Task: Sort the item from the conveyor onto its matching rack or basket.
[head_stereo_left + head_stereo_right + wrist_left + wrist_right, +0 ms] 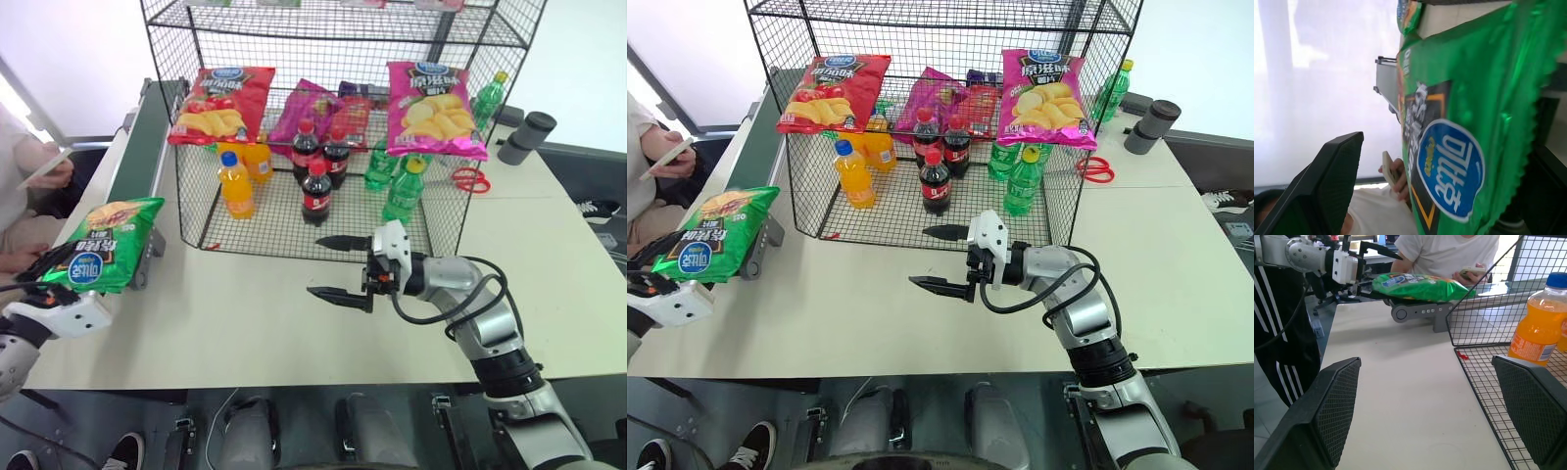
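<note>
The left gripper (1369,262) stands spread wide around the near end of the green bag (103,245), its fingers apart from it. The bag lies on the end of the conveyor (147,127), beside the rack (343,39). The right gripper (338,266) hangs open over the table (245,323), pointing left, before the rack's bottles.

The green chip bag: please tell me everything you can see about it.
The green chip bag is glossy foil with crimped, zigzag ends, a blue oval logo with white writing, a black panel and pictured yellow chips. It looks puffed and sealed. It lies nearly flat, printed face up, over the end of the conveyor at the table's left edge. The open left hand is at its near end, one finger above and one below; a firm grip cannot be confirmed.
</note>
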You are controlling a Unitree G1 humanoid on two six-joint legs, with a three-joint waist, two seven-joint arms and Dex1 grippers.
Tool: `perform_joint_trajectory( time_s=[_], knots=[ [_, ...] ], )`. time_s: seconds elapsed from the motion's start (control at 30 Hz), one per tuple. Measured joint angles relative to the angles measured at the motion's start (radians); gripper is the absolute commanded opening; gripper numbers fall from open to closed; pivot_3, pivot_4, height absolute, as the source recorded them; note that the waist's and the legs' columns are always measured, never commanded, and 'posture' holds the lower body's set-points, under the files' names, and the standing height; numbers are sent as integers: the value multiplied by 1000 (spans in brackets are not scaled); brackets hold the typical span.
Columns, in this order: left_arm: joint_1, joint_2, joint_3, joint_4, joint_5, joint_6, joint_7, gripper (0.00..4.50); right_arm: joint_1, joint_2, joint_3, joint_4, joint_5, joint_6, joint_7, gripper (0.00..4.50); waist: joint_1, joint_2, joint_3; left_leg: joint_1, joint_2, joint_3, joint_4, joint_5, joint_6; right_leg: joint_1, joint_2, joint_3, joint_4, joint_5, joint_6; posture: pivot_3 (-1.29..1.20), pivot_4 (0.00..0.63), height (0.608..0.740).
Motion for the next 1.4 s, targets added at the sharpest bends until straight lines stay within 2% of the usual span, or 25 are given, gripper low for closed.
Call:
perform_joint_trajectory(
  time_s=[0.07, 0.17, 0.23, 0.4, 0.6, 0.7, 0.77, 0.87, 0.97, 1.07, 1.2, 1.3, 1.4],
  knots=[
    [0, 0, -10, 1, 0, 0, -1, 4500, 0, -2, 0, 0, -3, 0, -4, 4464, -1, 0, 0, 0, 0, 0, 0, 0, 0, 0, 0, 0, 0, 0, 0, 0, 150, 740],
    [0, 1, -12, 7, -10, 2, -4, 3731, 0, -4, 0, 0, -10, 0, -6, 4500, 0, 0, 0, 0, 0, 0, 0, 0, 0, 0, 0, 0, 0, 0, 0, 0, 150, 740],
    [-1, 1, -12, 16, -19, 4, -5, 2810, 0, -4, 0, 0, -11, 0, -6, 4500, 0, 0, 0, 0, 0, 0, 0, 0, 0, 0, 0, 0, 0, 0, 0, 0, 150, 740],
    [-3, 2, -12, 24, -35, 16, -10, 126, 0, -5, 0, 0, -11, -1, -10, 4500, 1, 0, 0, 0, 0, 0, 0, 0, 0, 0, 0, 0, 0, 0, 0, 0, 150, 740],
    [3, 2, -2, 6, -102, 29, -24, 56, 0, -7, -1, 17, -13, -7, -12, 4500, 0, 0, 0, 0, 0, 0, 0, 0, 0, 0, 0, 0, 1, 0, 0, 0, 150, 740],
    [7, 3, 43, -25, -186, 49, -65, 56, 0, -7, -1, 23, -17, -12, -13, 4500, 0, -1, -1, 0, 0, 0, 0, 0, 0, 0, 0, 0, 1, 0, 0, 0, 150, 740],
    [1, 5, 83, -66, -319, 82, -140, 56, 0, -7, -1, 37, -20, -18, -13, 4500, 0, -1, -1, 0, 0, 0, 0, 0, 0, 0, 0, 0, 1, 0, 0, 0, 150, 740],
    [-4, 10, 150, -195, -644, 177, -350, 56, -3, -8, -4, 55, -21, -29, -12, 4500, 2, -1, -1, 0, 0, 0, 1, 0, 0, 0, 0, 0, 1, 0, 0, 0, 150, 740],
    [7, 36, 194, -307, -866, 287, -531, 56, -3, -36, -25, 56, -15, -30, 2, 4500, 1, -1, -1, 0, 0, 0, 1, 0, 0, 0, 0, 0, 1, 0, 0, 0, 150, 740],
    [60, 68, 267, -448, -1183, 585, -705, 56, -2, -91, -67, 58, 4, -25, 37, 4500, -2, -1, 0, 0, 0, 0, 1, 0, 0, 0, 0, 1, 1, 0, 0, 0, 150, 740],
    [61, 88, 304, -576, -1531, 960, -794, 56, 0, -128, -99, 60, 24, -9, 68, 4500, -3, -1, 0, 1, 1, -2, 2, 1, -2, 0, 4, 2, 3, 0, 0, 0, 150, 740],
    [53, 113, 300, -676, -1762, 1176, -824, 56, 16, -162, -119, 54, 76, 65, 96, 4500, -1, -1, 0, 1, 1, -2, 2, 1, -2, 0, 4, 4, 4, 0, 0, 0, 150, 740],
    [-40, 127, 231, -730, -1969, 1355, -830, 56, 34, -211, -171, 19, 242, 293, 113, 4500, 4, -1, 0, 1, 1, -2, 2, 1, -2, 0, 5, 4, 4, 0, 0, 0, 150, 740]
  ],
)
